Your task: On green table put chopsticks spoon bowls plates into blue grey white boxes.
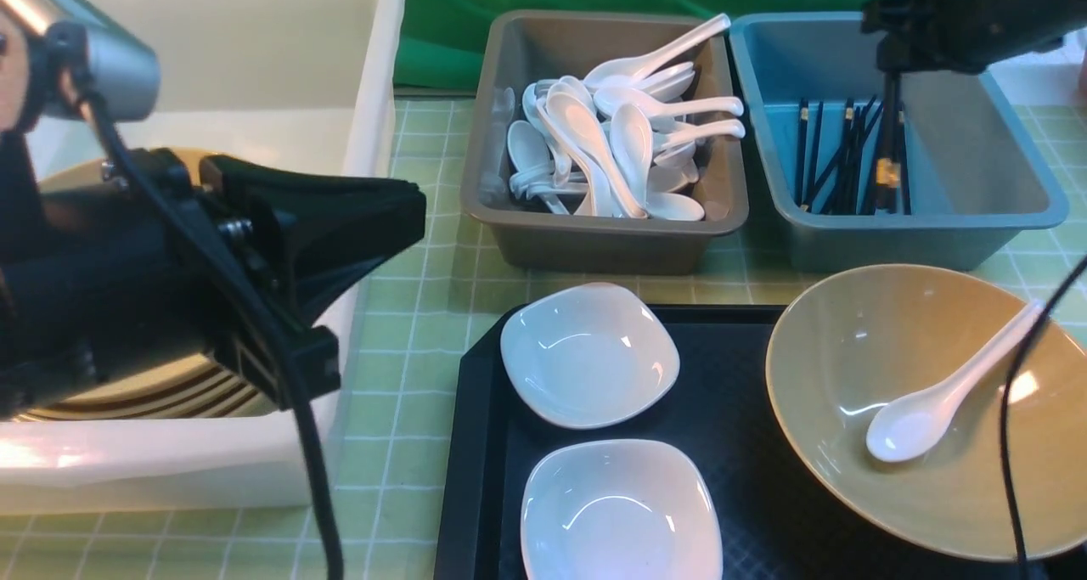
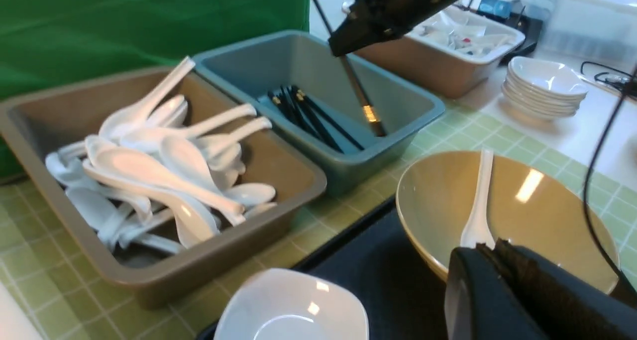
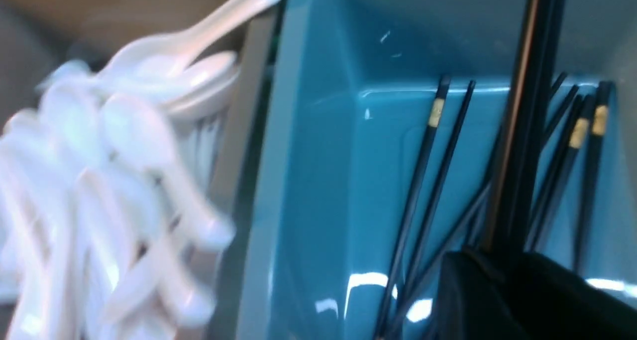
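Your right claw (image 1: 890,58) is clenched on chopsticks (image 1: 888,138) standing upright in the blue box (image 1: 1002,215); your left claw (image 1: 399,215) is clamped closed, empty, near the white box (image 1: 170,478) holding bowls (image 1: 153,393).

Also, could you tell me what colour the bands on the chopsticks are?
Gold, on black chopsticks; the right wrist view shows it best.

Looking like a robot lab test bench, green cloth (image 2: 149,21) hanging as backdrop, gridded table (image 1: 408,325) lying in front of it, white dishes (image 2: 545,88) sitting stacked on a side bench (image 2: 572,131), cables (image 2: 604,76) trailing there beside a clear crate (image 2: 592,26).
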`<move>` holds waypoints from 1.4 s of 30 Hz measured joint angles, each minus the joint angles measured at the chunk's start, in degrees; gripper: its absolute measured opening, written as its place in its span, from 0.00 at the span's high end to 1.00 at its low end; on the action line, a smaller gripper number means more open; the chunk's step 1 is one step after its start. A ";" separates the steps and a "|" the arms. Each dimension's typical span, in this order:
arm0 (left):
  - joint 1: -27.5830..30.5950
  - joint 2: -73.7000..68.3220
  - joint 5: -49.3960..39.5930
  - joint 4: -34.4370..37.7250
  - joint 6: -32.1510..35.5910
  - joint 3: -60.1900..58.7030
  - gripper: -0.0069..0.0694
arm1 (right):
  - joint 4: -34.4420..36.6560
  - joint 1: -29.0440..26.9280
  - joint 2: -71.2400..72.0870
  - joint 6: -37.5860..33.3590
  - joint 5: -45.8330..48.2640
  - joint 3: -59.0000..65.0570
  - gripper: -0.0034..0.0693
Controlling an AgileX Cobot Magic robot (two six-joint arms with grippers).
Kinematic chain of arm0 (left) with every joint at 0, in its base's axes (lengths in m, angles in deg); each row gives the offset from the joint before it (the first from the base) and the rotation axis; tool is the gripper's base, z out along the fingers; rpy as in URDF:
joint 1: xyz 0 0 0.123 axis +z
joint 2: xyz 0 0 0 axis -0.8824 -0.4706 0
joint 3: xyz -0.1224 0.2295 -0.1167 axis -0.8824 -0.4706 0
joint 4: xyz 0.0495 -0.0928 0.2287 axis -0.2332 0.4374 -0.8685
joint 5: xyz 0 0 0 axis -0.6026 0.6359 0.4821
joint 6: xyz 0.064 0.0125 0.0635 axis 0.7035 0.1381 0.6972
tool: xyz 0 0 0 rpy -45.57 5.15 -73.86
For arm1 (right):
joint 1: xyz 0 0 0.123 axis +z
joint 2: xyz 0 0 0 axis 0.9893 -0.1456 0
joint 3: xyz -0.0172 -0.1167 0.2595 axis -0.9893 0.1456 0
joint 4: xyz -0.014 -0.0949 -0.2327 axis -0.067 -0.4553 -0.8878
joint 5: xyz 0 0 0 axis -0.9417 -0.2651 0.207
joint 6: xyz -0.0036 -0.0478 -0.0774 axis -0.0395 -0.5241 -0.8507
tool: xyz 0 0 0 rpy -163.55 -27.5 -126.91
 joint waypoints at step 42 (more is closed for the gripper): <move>0.00 -1.86 -8.40 -0.05 -3.96 0.00 0.91 | -13.89 3.76 18.37 -77.36 33.82 22.28 0.48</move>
